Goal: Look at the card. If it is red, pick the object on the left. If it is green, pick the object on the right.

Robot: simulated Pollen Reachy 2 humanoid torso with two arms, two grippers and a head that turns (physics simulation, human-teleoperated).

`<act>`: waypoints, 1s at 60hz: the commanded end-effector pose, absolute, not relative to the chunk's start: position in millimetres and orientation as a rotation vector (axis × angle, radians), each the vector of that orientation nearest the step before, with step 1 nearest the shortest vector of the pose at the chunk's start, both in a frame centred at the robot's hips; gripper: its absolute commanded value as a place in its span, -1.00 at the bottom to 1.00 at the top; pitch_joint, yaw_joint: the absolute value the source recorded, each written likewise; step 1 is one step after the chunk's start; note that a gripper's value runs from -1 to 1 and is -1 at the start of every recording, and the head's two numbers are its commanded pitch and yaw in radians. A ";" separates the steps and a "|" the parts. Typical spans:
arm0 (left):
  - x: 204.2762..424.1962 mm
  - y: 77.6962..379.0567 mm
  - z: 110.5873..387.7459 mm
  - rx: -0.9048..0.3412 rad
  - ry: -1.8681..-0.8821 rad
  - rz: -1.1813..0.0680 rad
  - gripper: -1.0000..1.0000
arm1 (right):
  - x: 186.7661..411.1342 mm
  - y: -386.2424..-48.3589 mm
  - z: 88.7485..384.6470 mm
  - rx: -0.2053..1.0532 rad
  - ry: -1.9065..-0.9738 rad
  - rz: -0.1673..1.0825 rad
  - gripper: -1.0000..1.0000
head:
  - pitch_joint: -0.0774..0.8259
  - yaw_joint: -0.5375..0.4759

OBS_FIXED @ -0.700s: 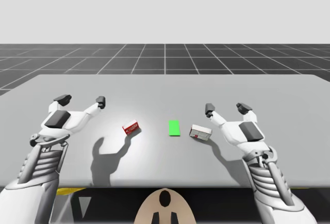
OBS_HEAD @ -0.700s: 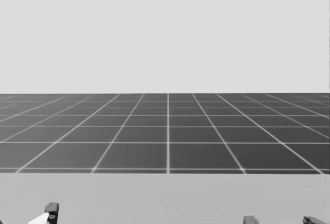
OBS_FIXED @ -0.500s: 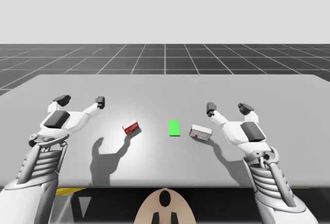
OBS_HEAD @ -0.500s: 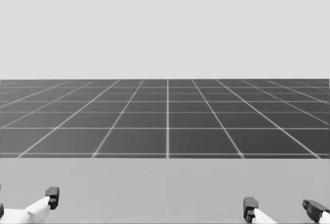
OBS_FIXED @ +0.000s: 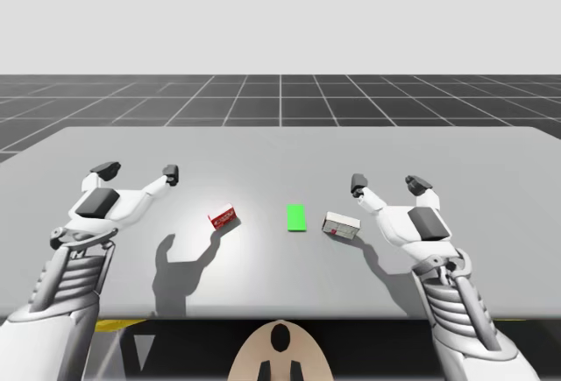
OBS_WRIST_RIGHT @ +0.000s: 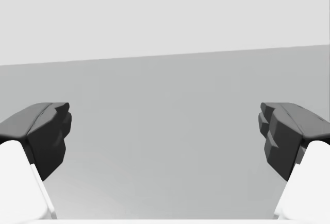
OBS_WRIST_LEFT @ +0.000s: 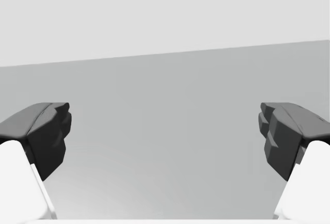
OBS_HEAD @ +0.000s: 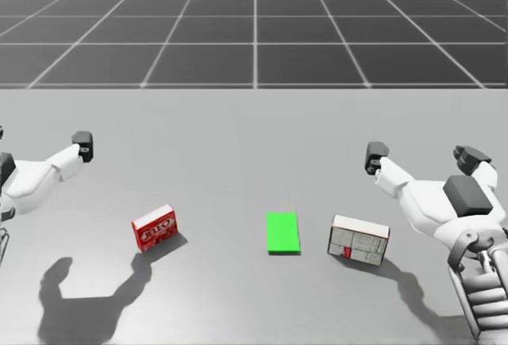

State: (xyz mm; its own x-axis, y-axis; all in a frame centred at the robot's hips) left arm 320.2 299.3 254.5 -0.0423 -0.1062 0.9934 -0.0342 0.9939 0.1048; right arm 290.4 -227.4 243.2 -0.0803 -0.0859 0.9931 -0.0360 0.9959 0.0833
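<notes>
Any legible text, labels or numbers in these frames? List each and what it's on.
On the red box: white lettering on the front face, too blurred to read.
On the white box: grey panels and a small red patch, no legible print.
On the green card: plain, no markings.

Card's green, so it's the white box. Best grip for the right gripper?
Probably from above: the white box lies flat, slightly skewed, beside the green card. Close my right gripper on its two long side faces, across the narrower width.
</notes>
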 end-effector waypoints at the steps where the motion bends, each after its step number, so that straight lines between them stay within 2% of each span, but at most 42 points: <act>1: 321.5 299.1 253.9 0.116 -1.611 -0.070 -1.00 | 289.9 -223.8 242.7 0.100 -1.656 -0.052 -1.00 | 0.43 0.03; 7: 321.6 299.2 254.0 0.121 -1.610 -0.073 -1.00 | 290.0 -223.8 242.9 0.098 -1.656 -0.049 -1.00 | 0.57 -0.03; 15: 321.2 299.3 254.6 0.120 -1.612 -0.074 -1.00 | 289.0 -223.3 243.7 0.100 -1.654 -0.053 -1.00 | 0.67 -0.11; 40: 320.2 295.3 253.7 0.126 -1.612 -0.079 -1.00 | 287.5 -221.7 245.3 0.116 -1.656 -0.037 -1.00 | 0.66 -0.15; 60: 320.2 293.9 253.4 0.116 -1.614 -0.087 -1.00 | 287.4 -218.3 243.7 0.121 -1.652 -0.031 -1.00 | 0.76 -0.50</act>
